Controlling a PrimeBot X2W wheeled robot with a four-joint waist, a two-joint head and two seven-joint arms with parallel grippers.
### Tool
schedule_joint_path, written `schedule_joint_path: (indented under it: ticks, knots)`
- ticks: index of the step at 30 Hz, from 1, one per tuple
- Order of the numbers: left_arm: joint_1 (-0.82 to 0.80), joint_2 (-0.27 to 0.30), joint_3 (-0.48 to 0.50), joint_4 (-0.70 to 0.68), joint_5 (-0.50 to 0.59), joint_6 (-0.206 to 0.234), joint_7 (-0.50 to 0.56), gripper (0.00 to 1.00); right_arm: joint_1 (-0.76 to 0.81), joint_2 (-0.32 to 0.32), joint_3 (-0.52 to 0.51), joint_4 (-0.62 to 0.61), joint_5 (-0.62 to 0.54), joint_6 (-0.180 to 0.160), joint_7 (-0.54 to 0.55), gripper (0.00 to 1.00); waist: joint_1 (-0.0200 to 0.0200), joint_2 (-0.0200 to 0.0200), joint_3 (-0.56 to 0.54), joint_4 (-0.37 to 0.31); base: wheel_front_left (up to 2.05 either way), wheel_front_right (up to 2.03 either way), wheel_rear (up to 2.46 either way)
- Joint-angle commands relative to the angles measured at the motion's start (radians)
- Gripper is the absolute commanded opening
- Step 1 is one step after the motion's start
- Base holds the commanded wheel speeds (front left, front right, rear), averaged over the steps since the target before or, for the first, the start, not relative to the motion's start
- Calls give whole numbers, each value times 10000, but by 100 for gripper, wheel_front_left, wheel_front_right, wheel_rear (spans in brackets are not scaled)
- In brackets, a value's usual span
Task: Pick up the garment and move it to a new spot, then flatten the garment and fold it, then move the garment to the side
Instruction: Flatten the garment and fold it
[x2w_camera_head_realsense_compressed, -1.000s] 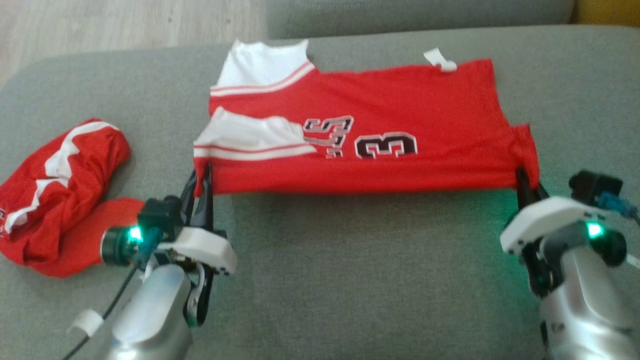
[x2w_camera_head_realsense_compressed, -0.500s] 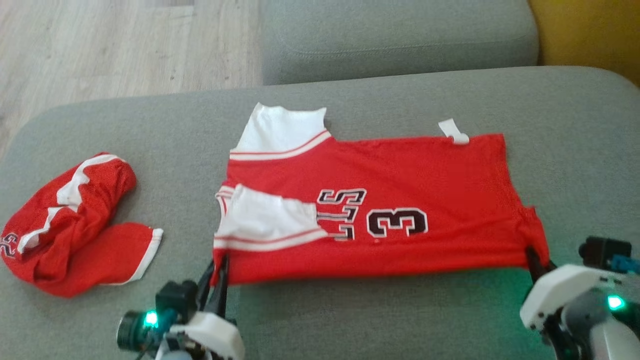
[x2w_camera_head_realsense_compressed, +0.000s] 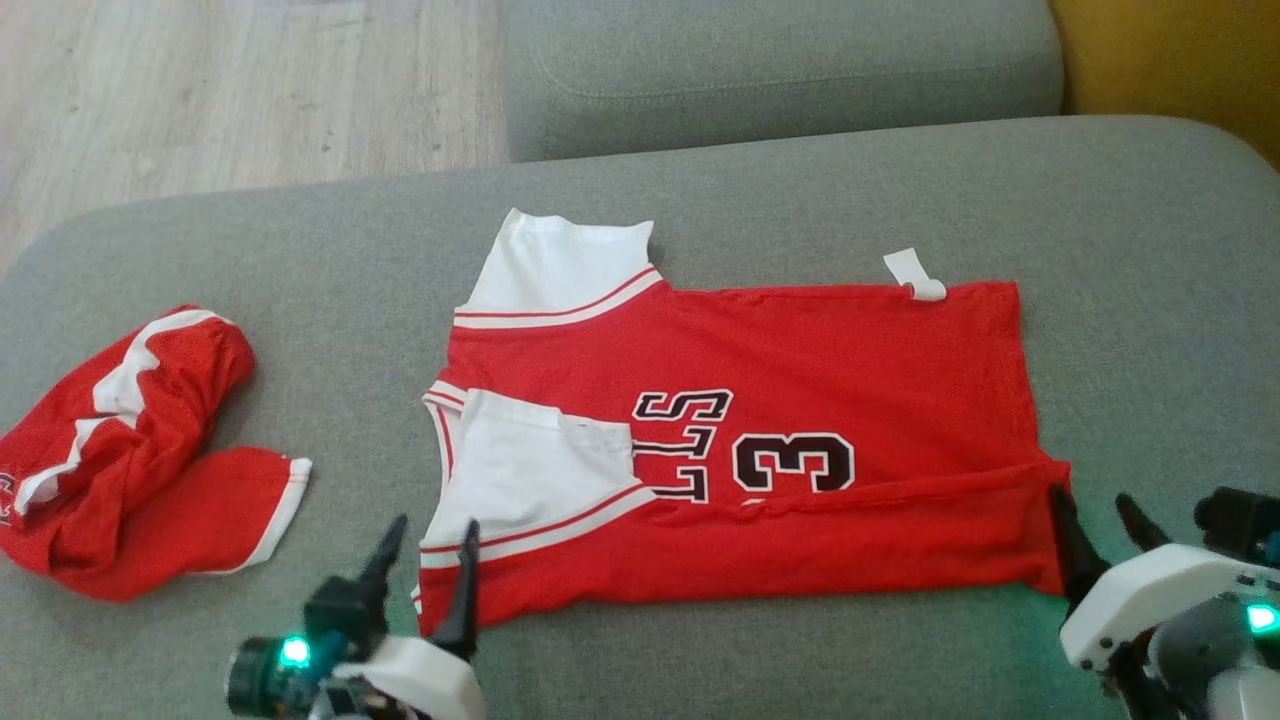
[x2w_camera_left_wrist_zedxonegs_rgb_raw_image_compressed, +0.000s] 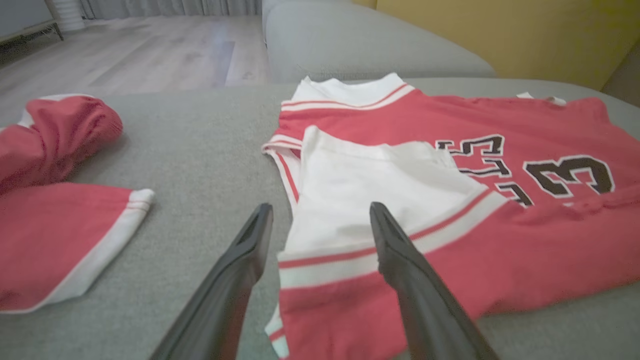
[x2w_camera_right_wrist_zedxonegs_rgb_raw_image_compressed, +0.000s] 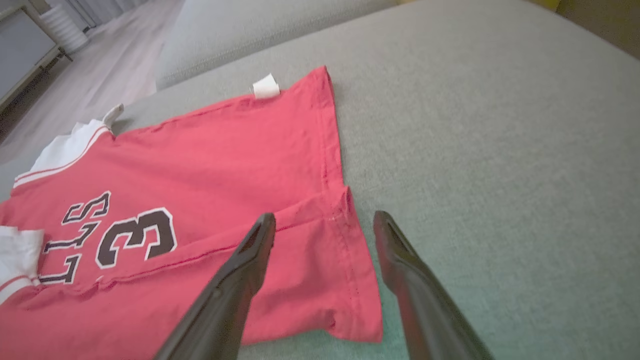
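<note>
1. The grey sofa seat (x2w_camera_head_realsense_compressed: 700, 190) carries everything. The task's jersey (x2w_camera_head_realsense_compressed: 820, 360) lies spread near its middle, collar end toward the robot's left and hem end toward its right.
2. The jersey is red with white sleeves and a black "3". It looks light, thin and limp, so it will sag and crease wherever it is unsupported, and the napped upholstery will probably drag on it. I would pinch it at two corners of the same edge, lifting both together so the cloth stays taut between them. Its near long edge seems folded up onto the body already, making that edge double-layered; a pinch there must catch both layers.
3. A crumpled red garment (x2w_camera_head_realsense_compressed: 130, 450) sits well apart at the robot's left and plays no part here.
4. The left hand (x2w_camera_head_realsense_compressed: 435, 520) is low at the jersey's near-left corner, fingers spread apart and holding nothing; in its wrist view they straddle the striped sleeve band.
5. The right hand (x2w_camera_head_realsense_compressed: 1088, 495) is likewise low at the near-right corner, fingers apart and empty, one above the cloth, the other above bare sofa. Whether either touches, I cannot tell.
6. The white sleeve (x2w_camera_head_realsense_compressed: 530, 470) lies folded across the chest.
7. A white tag (x2w_camera_head_realsense_compressed: 915, 275) pokes out at the far edge.
</note>
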Motion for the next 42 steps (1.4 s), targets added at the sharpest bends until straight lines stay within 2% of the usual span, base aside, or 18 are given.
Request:
schedule_joint_path:
  ticks: [1, 4, 9, 14, 15, 21, 24, 26, 34, 42]
  knots:
    - [-696, 127, 616, -328, -85, 126, -307, 100, -638, -69, 172, -428, -31, 67, -447, 100, 0, 0, 90, -25, 0, 0, 0]
    - [-989, 86, 907, -590, -92, 112, -665, 100, -967, -64, 119, -505, 126, 67, -1277, 100, 0, 0, 248, -69, 0, 0, 0]
    - [-1630, 214, 1227, -1218, 162, -168, -897, 100, -1720, -61, -14, -583, 119, 67, -2441, 100, 0, 0, 643, -246, 0, 0, 0]
    - [-3005, 601, 1244, -1361, 327, -728, -533, 100, -2690, -60, 204, -484, -71, 67, -2665, 100, 0, 0, 1283, -540, 0, 0, 0]
    - [-3005, 601, 1244, -1361, 327, -728, -533, 100, -2690, -60, 204, -484, -71, 67, -2665, 100, 0, 0, 1283, -540, 0, 0, 0]
    - [-5348, 1254, 948, -779, 393, -1869, 1245, 100, -3889, -60, 486, -363, -254, 67, -2639, 100, 0, 0, 2167, -977, 0, 0, 0]
    - [-6502, 1491, 938, -217, -46, -2566, 2241, 100, -4434, -59, 705, -326, -384, 67, -2611, 100, 0, 0, 2649, -1221, 0, 0, 0]
    - [-7173, 1546, 905, 216, -688, -2863, 3013, 100, -4764, -59, 851, -281, -449, 67, -2610, 100, 0, 0, 2949, -1388, 0, 0, 0]
    - [-9352, 2553, -435, 1870, -1773, -3023, 5424, 100, -5752, -59, 1529, -61, -211, 67, -2865, 100, 0, 0, 4024, -2091, 0, 0, 0]
    - [-10233, 3006, -1208, 2972, -2254, -3026, 5652, 100, -6015, -59, 1871, -46, -36, 67, -3007, 100, 0, 0, 4639, -2477, 0, 0, 0]
